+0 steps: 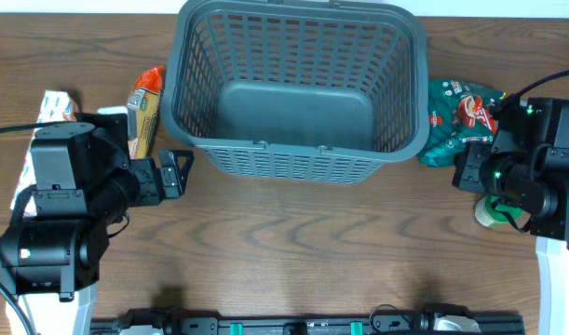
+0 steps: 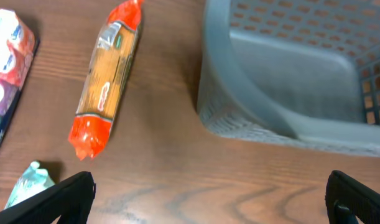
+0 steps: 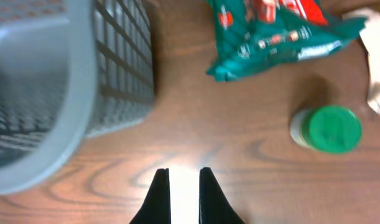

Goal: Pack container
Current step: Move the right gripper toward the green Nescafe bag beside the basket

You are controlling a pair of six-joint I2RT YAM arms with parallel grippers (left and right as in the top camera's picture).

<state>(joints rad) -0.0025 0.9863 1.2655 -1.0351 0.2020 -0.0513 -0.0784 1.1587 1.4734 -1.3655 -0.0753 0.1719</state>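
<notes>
Container: ahead and to the right of left gripper, near corner close; ahead and to the left of right gripper. Touching neither. Nothing inside yet. Probably stiff moulded plastic, light for its bulk, some flex in the lattice walls, not fragile, likely a bit slick. Best hold by my read: thick rim, pinched across the lip, near a corner for stiffness. Left fingers spread wide, nothing between. Right fingers almost pressed together, slim gap, nothing held. Pasta packet ahead-left of left gripper.
</notes>
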